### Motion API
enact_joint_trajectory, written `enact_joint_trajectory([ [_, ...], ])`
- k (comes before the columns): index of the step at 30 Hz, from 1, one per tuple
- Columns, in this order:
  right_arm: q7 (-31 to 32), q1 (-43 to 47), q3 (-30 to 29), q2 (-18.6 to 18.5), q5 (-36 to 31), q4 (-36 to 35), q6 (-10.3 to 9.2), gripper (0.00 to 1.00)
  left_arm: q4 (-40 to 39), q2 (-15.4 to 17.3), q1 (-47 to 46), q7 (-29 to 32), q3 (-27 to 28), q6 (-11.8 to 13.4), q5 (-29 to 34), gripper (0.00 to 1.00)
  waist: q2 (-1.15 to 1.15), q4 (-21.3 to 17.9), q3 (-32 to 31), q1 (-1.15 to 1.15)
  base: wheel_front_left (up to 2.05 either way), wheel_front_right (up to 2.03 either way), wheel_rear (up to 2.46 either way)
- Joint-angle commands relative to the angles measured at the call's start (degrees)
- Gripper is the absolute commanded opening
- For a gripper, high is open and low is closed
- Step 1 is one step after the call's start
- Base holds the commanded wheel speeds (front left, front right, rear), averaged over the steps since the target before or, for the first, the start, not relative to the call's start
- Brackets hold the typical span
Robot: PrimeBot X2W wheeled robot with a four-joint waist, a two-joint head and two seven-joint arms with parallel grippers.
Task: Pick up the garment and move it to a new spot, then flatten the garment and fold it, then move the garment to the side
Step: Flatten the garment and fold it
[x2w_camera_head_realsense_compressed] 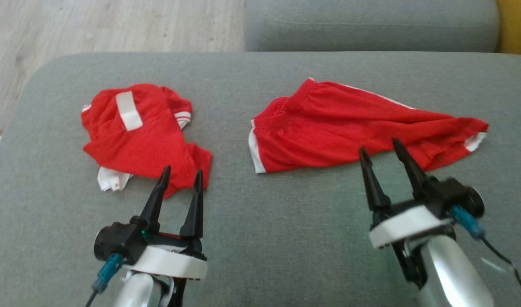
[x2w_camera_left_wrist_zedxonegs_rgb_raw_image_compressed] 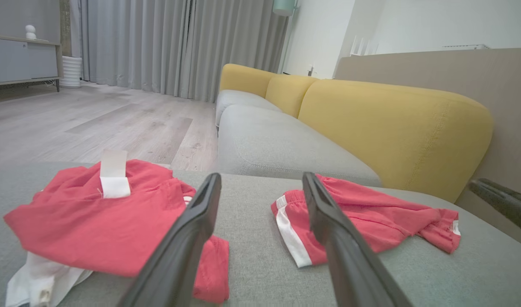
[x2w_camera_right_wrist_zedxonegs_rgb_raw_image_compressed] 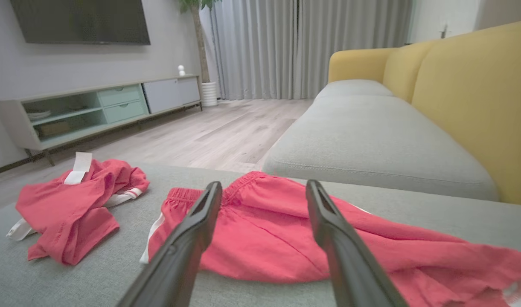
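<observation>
Two sets of fingers are standing wide open, gripping nothing. The left gripper (x2w_camera_head_realsense_compressed: 182, 171) is pointing at the near hem of a crumpled red jersey shirt with white trim (x2w_camera_head_realsense_compressed: 141, 140), just ahead of its fingertips. The right gripper (x2w_camera_head_realsense_compressed: 379, 146) is pointing at the near edge of the red fabric shorts with white side stripes (x2w_camera_head_realsense_compressed: 328, 128); contact unclear. Both garments are lying on a grey upholstered cushion (x2w_camera_head_realsense_compressed: 260, 221).

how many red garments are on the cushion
2. A crumpled red top lies on the left of the grey cushion, just ahead of the left claw; red shorts lie spread on the right, ahead of the right claw. More could be hidden under the folds.
</observation>
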Motion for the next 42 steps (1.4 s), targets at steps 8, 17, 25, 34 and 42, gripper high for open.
enact_joint_trajectory([
  [8,10.12,-12.28,9.62,0.24,1.28,4.70,-0.04,1.00,-0.95,-0.24,-3.74,-0.55,-0.23,-0.31,-0.87,1.00,0.00,5.72,3.99,0.00,0.00,0.00,0.00],
  [17,18.69,-23.04,12.25,0.28,7.23,19.57,-0.04,1.00,-0.57,-0.27,-5.77,-0.55,-3.34,-0.05,-3.61,1.00,0.00,11.67,6.89,0.00,0.00,0.00,0.00],
  [25,17.07,-28.71,10.67,0.32,6.53,30.30,-0.04,1.00,-0.82,-0.27,-6.46,-0.55,-5.59,0.96,-5.28,1.00,0.00,14.87,8.31,0.00,0.00,0.00,0.00],
  [34,8.93,-32.10,11.99,0.33,7.96,34.86,-0.04,0.00,-0.66,-0.28,-6.75,-0.55,-5.67,1.69,-5.16,1.00,0.00,14.58,8.34,0.00,0.00,0.00,0.00],
  [42,-0.85,-31.48,10.83,0.33,8.72,30.07,-0.04,0.00,-0.43,-0.28,-5.72,-0.55,-3.19,1.48,-3.38,1.00,0.00,9.47,5.43,0.00,0.00,0.00,0.00],
])
